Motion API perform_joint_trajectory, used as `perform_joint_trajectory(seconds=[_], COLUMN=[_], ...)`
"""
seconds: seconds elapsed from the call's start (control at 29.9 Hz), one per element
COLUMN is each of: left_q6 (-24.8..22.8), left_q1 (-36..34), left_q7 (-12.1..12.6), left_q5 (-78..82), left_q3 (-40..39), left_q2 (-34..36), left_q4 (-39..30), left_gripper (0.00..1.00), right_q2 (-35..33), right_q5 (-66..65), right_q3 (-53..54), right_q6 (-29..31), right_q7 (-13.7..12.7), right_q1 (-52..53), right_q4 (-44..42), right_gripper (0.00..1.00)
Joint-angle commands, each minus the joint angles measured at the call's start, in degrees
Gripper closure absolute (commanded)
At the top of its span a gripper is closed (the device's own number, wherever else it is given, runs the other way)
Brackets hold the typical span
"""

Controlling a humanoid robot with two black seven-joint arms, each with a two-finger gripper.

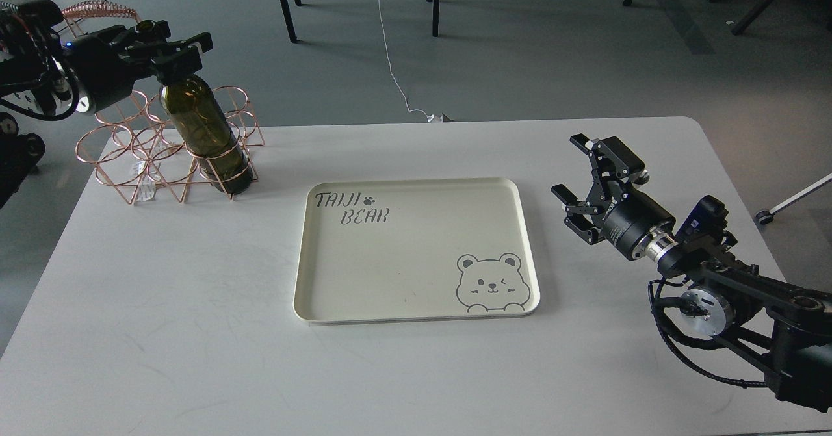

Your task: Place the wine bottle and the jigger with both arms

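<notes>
The dark olive-green wine bottle [201,130] stands tilted inside a ring of a rose-gold wire rack [123,163] at the table's back left. Its base is near the tabletop and its neck leans left. My left gripper [179,52] is shut on the bottle's neck, just under the mouth. My right gripper [571,163] is open and empty, held just above the table to the right of the cream tray [416,306]. The jigger is not in view.
The cream tray, printed with "TAIJI BEAR" and a bear face, lies empty at the table's middle. The white table [195,358] has rounded back corners. Chair legs and a white cable [390,59] are on the floor behind.
</notes>
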Motion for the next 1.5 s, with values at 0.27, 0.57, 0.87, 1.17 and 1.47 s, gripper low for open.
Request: perform_joint_trajectory(seconds=[0.27, 0.57, 0.87, 1.17, 1.47], left_q6=[-0.43, 2.11, 3.35, 0.27, 0.01], left_q1=[-11.54, -3.92, 14.53, 36.78, 42.42], left_q7=[0.01, 0.01, 0.01, 2.69, 2.78], left_q5=[-17.32, -53.99, -56.90, -62.09, -61.83], left_q3=[-0.45, 0.25, -3.78, -17.15, -21.81], left_q2=[3.58, 0.86, -10.47, -24.28, -28.59], left_q4=[-8.06, -28.54, -32.16, -28.82, -26.53], left_gripper=[0.02, 0.02, 0.02, 0.02, 0.02], right_q2=[0.96, 1.49, 1.67, 1.58, 1.67], right_q5=[0.09, 0.44, 0.88, 0.97, 0.97], right_q3=[1.22, 2.10, 2.45, 2.45, 2.89], right_q6=[-0.09, -0.09, -0.09, 0.00, 0.09], right_q7=[0.00, 0.00, 0.00, 0.00, 0.00], right_q1=[0.00, 0.00, -1.14, -2.11, -2.29], right_q4=[-0.35, -0.18, -0.35, -0.27, -0.18], right_gripper=[0.01, 0.01, 0.01, 0.01, 0.01])
